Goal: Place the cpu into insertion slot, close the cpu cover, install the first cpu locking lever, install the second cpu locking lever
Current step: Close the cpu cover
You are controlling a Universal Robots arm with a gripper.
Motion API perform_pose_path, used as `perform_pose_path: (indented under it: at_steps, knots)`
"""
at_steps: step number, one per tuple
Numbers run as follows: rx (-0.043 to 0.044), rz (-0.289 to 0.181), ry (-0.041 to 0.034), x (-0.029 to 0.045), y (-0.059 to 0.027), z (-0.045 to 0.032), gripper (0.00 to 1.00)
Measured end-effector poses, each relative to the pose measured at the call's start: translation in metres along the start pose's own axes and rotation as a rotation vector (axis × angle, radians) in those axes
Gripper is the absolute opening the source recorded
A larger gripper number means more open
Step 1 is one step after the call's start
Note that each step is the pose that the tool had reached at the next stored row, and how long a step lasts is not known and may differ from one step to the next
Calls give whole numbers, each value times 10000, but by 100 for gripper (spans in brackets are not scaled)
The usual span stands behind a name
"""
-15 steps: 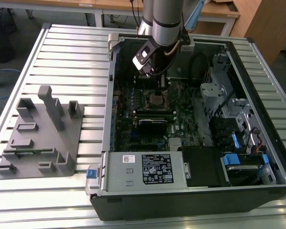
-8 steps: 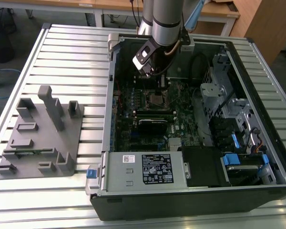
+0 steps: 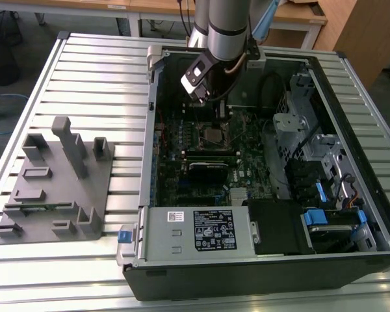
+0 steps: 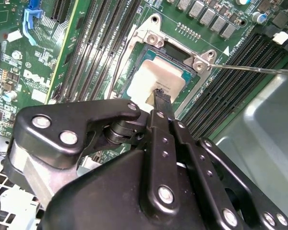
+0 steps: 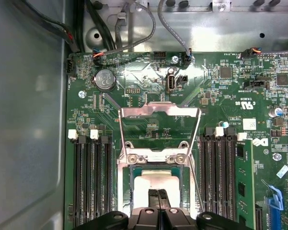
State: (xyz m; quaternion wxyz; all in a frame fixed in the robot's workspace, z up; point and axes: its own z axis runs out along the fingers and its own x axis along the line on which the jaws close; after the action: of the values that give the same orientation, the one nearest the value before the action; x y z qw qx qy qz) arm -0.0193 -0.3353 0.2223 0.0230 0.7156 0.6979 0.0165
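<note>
The pale silver cpu (image 5: 156, 183) lies flat in the insertion slot (image 5: 185, 187) on the green motherboard; in the second wrist view the cpu (image 4: 151, 79) shows the same. My gripper (image 5: 158, 195) hovers right over the chip with its black fingers pressed together and nothing between them, its tips (image 4: 158, 92) at the chip's top face. The cpu cover (image 5: 159, 111) is swung open on its hinge behind the slot. Thin wire levers (image 5: 198, 143) stand raised beside it. In the exterior view the gripper (image 3: 214, 114) hangs above the slot (image 3: 212, 135) inside the open case.
Long black memory slots (image 5: 90, 182) flank the socket on both sides. A grey power supply box (image 3: 195, 231) sits at the case front, a drive cage (image 3: 312, 169) on the exterior view's right. A grey fixture block (image 3: 52, 188) rests on the slatted table.
</note>
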Motion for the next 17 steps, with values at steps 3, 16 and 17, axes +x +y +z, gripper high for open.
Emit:
perform_pose_path:
  at_steps: [3,16,17]
  knots:
    - [-1,0,1,0,2,-33,11]
    - [0,0,1,0,4,-66,11]
    - [-1,0,2,0,4,-66,11]
